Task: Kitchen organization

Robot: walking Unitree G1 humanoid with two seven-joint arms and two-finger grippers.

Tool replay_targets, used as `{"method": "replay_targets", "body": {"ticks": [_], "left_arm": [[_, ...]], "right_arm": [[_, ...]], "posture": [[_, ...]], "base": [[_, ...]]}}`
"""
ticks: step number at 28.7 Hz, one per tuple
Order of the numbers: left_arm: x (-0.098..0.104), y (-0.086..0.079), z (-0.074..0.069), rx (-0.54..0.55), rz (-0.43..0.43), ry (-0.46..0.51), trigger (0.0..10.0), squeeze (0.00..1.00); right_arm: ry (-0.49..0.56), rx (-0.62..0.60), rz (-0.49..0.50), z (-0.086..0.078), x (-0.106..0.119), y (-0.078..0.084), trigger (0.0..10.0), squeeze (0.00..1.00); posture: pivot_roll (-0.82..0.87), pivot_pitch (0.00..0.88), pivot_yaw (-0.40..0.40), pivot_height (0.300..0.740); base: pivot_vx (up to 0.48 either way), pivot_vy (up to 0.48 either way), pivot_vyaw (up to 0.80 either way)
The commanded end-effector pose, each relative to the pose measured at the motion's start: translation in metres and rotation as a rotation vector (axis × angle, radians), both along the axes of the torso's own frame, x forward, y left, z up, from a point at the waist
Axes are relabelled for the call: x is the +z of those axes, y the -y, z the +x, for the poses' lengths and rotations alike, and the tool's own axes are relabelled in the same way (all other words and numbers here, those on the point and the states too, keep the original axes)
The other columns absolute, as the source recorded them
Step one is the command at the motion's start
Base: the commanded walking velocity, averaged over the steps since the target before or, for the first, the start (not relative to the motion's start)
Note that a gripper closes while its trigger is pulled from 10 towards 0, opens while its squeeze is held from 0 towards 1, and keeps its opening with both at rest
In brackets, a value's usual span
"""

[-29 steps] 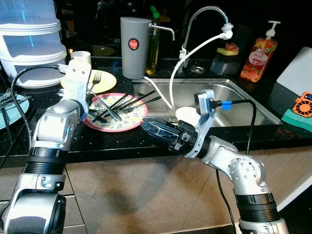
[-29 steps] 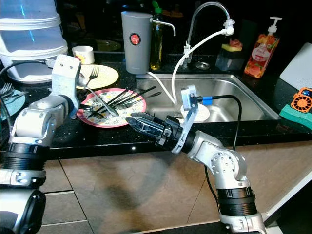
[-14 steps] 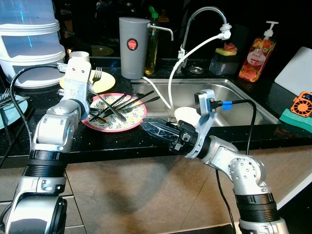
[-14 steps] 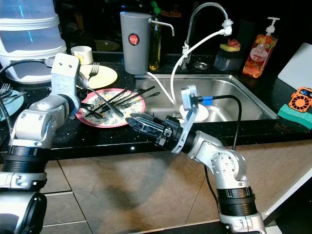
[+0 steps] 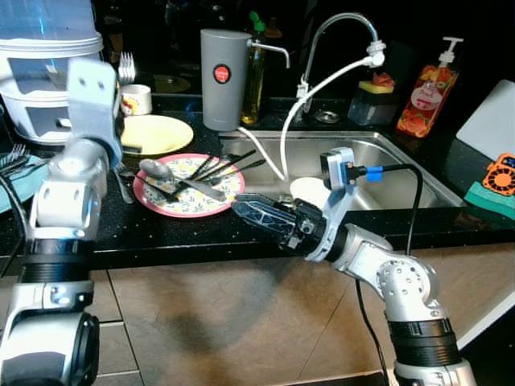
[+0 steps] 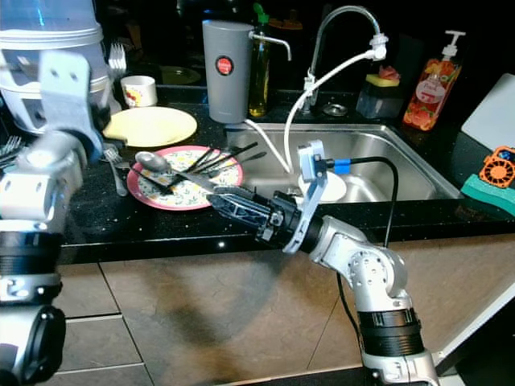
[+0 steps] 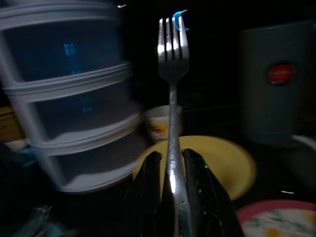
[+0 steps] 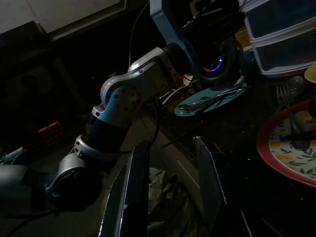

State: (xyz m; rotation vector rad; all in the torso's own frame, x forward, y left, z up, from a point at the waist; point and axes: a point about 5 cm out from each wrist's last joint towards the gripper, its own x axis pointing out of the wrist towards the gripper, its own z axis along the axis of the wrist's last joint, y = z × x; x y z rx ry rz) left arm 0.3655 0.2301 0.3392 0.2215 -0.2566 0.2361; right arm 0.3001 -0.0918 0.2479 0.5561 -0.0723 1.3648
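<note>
Soap dispenser (image 5: 428, 95) upper right, orange gadget (image 5: 500, 172) at right edge, white board (image 5: 492, 119) behind it.

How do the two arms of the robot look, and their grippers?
Both arms are silver metal with black ribbed joints. The right gripper has long black fingers, a wrist camera box with a blue plug and black cable. The left gripper also has black fingers.

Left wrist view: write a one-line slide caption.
Left gripper shut on an upright fork, tines up, before stacked plastic drawers, a yellow plate and a grey canister.
</note>
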Motion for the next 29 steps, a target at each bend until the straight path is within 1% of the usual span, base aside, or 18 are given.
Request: {"method": "replay_targets", "body": {"ticks": [1, 2, 4, 5, 6, 7, 8, 10, 11, 12, 13, 17, 20, 24, 25, 26, 27, 29], "left_arm": [[0.005, -0.010, -0.001, 0.085, 0.019, 0.020, 0.0, 0.00], [0.006, -0.012, -0.001, 0.109, 0.011, 0.028, 0.0, 0.00], [-0.001, 0.007, 0.003, -0.022, 0.032, -0.001, 0.0, 0.00], [-0.001, 0.007, 0.003, -0.022, 0.032, -0.001, 0.0, 0.00], [-0.006, 0.021, 0.004, -0.124, 0.016, -0.011, 0.0, 0.00], [-0.006, 0.021, 0.004, -0.124, 0.016, -0.011, 0.0, 0.00], [-0.013, 0.046, 0.002, -0.316, 0.008, 0.000, 0.0, 0.00], [-0.021, 0.060, -0.002, -0.398, 0.081, 0.006, 0.0, 0.00], [-0.026, 0.065, -0.004, -0.435, 0.119, 0.005, 0.0, 0.00], [-0.026, 0.065, -0.004, -0.435, 0.119, 0.005, 0.0, 0.00], [-0.036, 0.073, -0.008, -0.499, 0.154, 0.010, 0.0, 0.00], [-0.049, 0.076, -0.015, -0.539, 0.230, 0.007, 0.0, 0.00], [-0.057, 0.076, -0.019, -0.552, 0.197, -0.010, 0.0, 0.00], [-0.063, 0.084, -0.031, -0.657, 0.067, 0.016, 0.0, 0.00], [-0.063, 0.086, -0.034, -0.684, 0.042, 0.032, 0.0, 0.00], [-0.063, 0.086, -0.034, -0.684, 0.042, 0.032, 0.0, 0.00], [-0.063, 0.090, -0.041, -0.734, -0.039, 0.069, 0.0, 0.00], [-0.063, 0.090, -0.041, -0.734, -0.039, 0.069, 0.0, 0.00]], "right_arm": [[0.021, 0.008, 0.003, -0.002, 0.005, 0.000, 10.0, 0.00], [0.025, -0.009, 0.007, -0.001, 0.006, -0.001, 10.0, 0.00], [0.013, -0.154, 0.049, 0.013, 0.011, -0.002, 10.0, 0.00], [0.013, -0.154, 0.049, 0.013, 0.011, -0.002, 10.0, 0.00], [0.000, -0.222, 0.072, 0.019, 0.014, -0.003, 10.0, 0.00], [0.000, -0.222, 0.072, 0.019, 0.014, -0.003, 10.0, 0.00], [-0.027, -0.319, 0.110, 0.028, 0.018, -0.005, 10.0, 0.00], [-0.044, -0.349, 0.153, 0.030, 0.024, -0.009, 10.0, 0.00], [-0.056, -0.356, 0.187, 0.031, 0.029, -0.011, 10.0, 0.30], [-0.056, -0.356, 0.187, 0.031, 0.029, -0.011, 10.0, 0.30], [-0.095, -0.361, 0.260, 0.031, 0.036, -0.013, 10.0, 1.00], [-0.101, -0.364, 0.279, 0.029, 0.038, -0.016, 10.0, 1.00], [-0.106, -0.375, 0.283, 0.029, 0.039, -0.019, 10.0, 1.00], [-0.092, -0.379, 0.224, 0.025, 0.036, -0.031, 10.0, 1.00], [-0.090, -0.376, 0.210, 0.024, 0.035, -0.034, 10.0, 0.54], [-0.090, -0.376, 0.210, 0.024, 0.035, -0.034, 10.0, 0.54], [-0.091, -0.370, 0.186, 0.022, 0.034, -0.039, 10.0, 0.00], [-0.091, -0.370, 0.186, 0.022, 0.034, -0.039, 10.0, 0.00]], "posture": [[0.03, 0.026, -0.088, 0.740], [0.03, 0.026, -0.088, 0.740], [0.04, 0.027, -0.089, 0.740], [0.04, 0.027, -0.089, 0.740], [0.04, 0.028, -0.087, 0.740], [0.04, 0.028, -0.087, 0.740], [0.04, 0.029, -0.081, 0.740], [0.03, 0.030, -0.071, 0.740], [0.03, 0.030, -0.063, 0.740], [0.03, 0.030, -0.063, 0.740], [0.03, 0.032, -0.060, 0.740], [0.03, 0.027, -0.053, 0.740], [0.03, 0.030, -0.053, 0.740], [0.03, 0.033, -0.052, 0.740], [0.03, 0.033, -0.052, 0.740], [0.03, 0.033, -0.052, 0.740], [0.03, 0.033, -0.051, 0.740], [0.03, 0.033, -0.051, 0.740]], "base": [[0.000, 0.000, 0.00], [0.000, 0.000, 0.00], [0.000, 0.000, 0.00], [0.000, 0.000, 0.00], [0.000, 0.000, 0.00], [0.000, 0.000, 0.00], [0.000, 0.000, 0.00], [0.000, 0.000, 0.00], [0.000, 0.000, 0.00], [0.000, 0.000, 0.00], [0.000, 0.000, 0.00], [0.000, 0.000, 0.00], [0.000, 0.000, 0.00], [0.000, 0.000, 0.00], [0.000, 0.000, 0.00], [0.000, 0.000, 0.00], [0.000, 0.000, 0.00], [0.000, 0.000, 0.00]]}}
